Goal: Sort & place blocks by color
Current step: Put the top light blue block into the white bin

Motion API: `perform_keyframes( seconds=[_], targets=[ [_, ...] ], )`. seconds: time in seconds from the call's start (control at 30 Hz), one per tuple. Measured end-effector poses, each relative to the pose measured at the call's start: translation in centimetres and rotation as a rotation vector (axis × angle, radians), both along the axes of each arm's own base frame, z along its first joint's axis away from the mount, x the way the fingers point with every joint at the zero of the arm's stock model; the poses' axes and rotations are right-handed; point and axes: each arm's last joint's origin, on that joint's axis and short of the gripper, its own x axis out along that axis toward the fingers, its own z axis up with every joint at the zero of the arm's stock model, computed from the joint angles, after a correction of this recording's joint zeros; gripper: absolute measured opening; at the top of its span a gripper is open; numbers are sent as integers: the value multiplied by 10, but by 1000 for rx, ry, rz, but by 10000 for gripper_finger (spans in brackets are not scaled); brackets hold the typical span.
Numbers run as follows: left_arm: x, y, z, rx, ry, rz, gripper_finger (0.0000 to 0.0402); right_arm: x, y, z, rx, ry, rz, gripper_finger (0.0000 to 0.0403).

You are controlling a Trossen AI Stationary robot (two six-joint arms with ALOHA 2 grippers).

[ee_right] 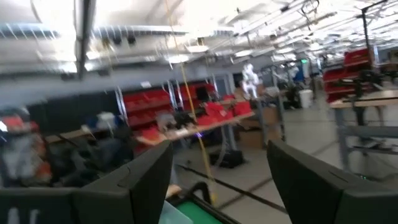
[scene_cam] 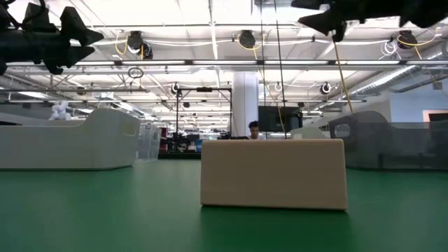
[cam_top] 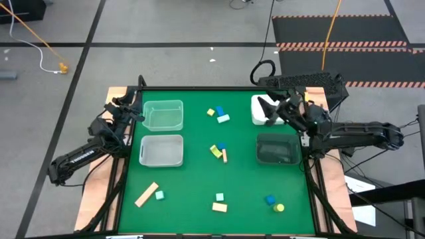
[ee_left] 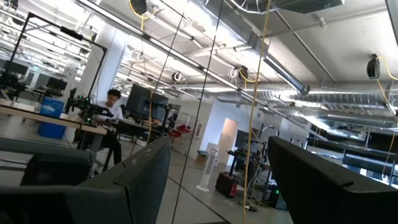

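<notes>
Scattered across the green tabletop (cam_top: 199, 179): blocks (cam_top: 218, 151) in tan, blue, yellow, mint. Both arms raised at the far corners, left gripper (ee_left: 217, 180) and right gripper (ee_right: 219, 180) with fingers apparently spread, empty.

Both arms raised — fingers (ee_left: 143, 180) apart.

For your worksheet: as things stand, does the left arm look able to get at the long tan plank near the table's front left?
Probably yes. The tan plank lies in the open with only a mint block beside it, and the left gripper is raised, open and empty, above the bins on that same side.
</notes>
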Motion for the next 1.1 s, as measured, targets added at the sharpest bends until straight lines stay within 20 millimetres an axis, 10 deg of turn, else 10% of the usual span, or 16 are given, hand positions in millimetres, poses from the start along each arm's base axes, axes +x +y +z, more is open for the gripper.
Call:
perform_keyframes(
  seconds=[0.37,1.1],
  targets=[
    [0,0,0,0,0,0,269,38,-34,4,52,280,51,254],
    [0,0,0,0,0,0,269,112,-95,-70,259,511,385,254]
  ],
)
